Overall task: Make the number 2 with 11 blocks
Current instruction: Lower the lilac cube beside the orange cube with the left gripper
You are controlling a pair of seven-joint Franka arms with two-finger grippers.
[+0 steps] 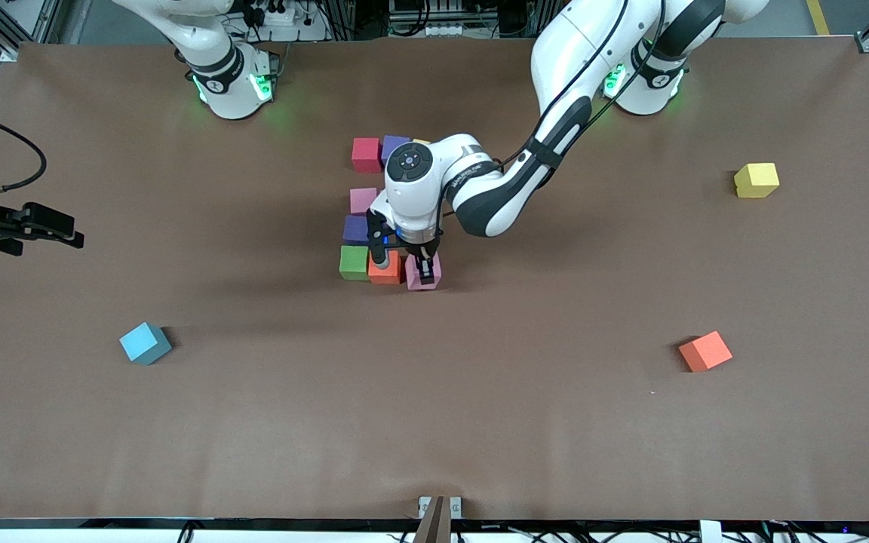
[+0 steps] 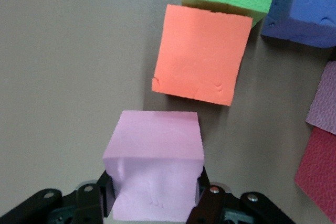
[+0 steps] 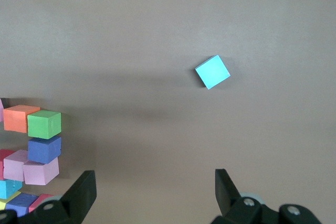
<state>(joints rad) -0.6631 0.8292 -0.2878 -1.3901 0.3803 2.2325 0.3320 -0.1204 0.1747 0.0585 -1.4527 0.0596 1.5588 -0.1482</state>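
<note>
While your left gripper (image 1: pixel 422 273) is clamped on the pink block (image 1: pixel 425 273), look at how that block sits at the row nearest the front camera, just beside the orange-red block (image 1: pixel 385 268), which touches the green block (image 1: pixel 354 262). In the left wrist view a narrow gap shows between the pink block and its slightly skewed orange-red neighbour (image 2: pixel 202 54), so I judge your coming move turns on closing that gap squarely. Your right gripper (image 3: pixel 152 195) waits with jaws wide over bare table at the right arm's end, with the light blue block (image 3: pixel 212 72) loose near it.
</note>
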